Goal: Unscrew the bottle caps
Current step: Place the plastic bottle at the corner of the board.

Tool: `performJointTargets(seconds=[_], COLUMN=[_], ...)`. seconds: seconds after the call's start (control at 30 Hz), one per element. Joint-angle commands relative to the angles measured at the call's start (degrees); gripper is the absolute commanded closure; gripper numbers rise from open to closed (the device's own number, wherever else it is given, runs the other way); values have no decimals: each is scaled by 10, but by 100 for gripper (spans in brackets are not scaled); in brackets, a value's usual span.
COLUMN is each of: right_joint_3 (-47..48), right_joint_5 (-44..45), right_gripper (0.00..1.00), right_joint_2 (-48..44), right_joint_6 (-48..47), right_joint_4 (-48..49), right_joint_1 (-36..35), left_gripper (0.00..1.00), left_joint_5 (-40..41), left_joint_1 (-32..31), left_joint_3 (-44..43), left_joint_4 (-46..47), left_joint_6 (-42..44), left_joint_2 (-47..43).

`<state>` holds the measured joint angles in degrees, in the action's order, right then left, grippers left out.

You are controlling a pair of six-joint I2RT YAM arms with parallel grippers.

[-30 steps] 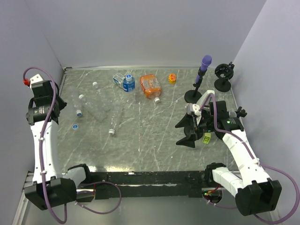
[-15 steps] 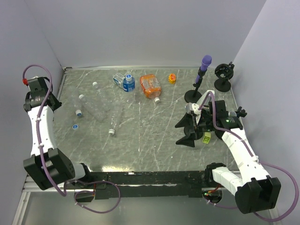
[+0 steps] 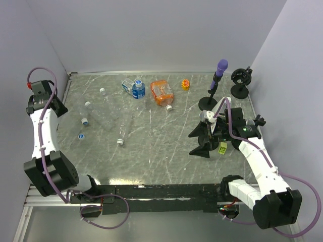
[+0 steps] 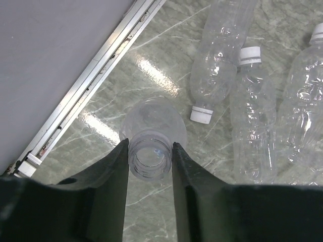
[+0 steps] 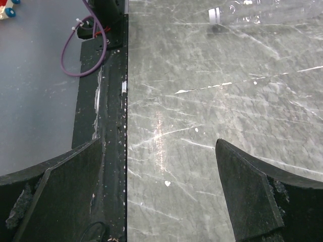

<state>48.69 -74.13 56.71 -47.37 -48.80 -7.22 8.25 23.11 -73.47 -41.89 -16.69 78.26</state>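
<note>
Left end effector (image 4: pixel 150 151) is clamped on the threaded neck of a clear uncapped bottle (image 4: pixel 151 118), mouth open toward the wrist camera and body pointing away at the counter (image 4: pixel 166 50), so its long axis is seen nearly end-on. No cap is seen on it, so that one is judged done. The bottle caps not yet off are found to its right, toward the counter's middle. The nearest white cap (image 4: pixel 201 114) sits on a clear bottle lying flat, its long axis running up-right in the wrist view and its cap end turned toward the end effector. A second white cap (image 4: pixel 250 55) is alongside on a bottle laid the opposite way round, and a third white cap (image 4: pixel 318 33) is cut by the frame edge. A small blue cap (image 3: pixel 81 135), judged loose, is seen on the counter from above. Right end effector (image 5: pixel 159 151) is spread wide with nothing between its fingers, over the counter's right side — well apart from that cluster. The left arm is judged much the nearer. The held bottle would have to be set down first, and the next neck taken across its axis.
</note>
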Motion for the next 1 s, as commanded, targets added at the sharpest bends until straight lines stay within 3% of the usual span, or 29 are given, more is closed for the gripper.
performJointTargets(seconds=[0.0, 0.1, 0.33, 0.97], right_joint_3=[-3, -2, -2, -3], right_joint_5=[-13, -13, -14, -11], right_gripper=[1, 1, 1, 1], right_joint_2=[0, 0, 1, 0], right_joint_6=[-5, -6, -5, -5], right_joint_4=[19, 18, 18, 19], right_joint_1=[4, 4, 5, 7], left_gripper=[56, 48, 41, 33], left_joint_5=[-9, -8, -11, -22], left_joint_1=[2, 2, 2, 2], left_joint_3=[-44, -60, -73, -66], left_joint_4=[-4, -12, -21, -24], left_joint_6=[5, 4, 5, 3], left_joint_2=[11, 15, 15, -12])
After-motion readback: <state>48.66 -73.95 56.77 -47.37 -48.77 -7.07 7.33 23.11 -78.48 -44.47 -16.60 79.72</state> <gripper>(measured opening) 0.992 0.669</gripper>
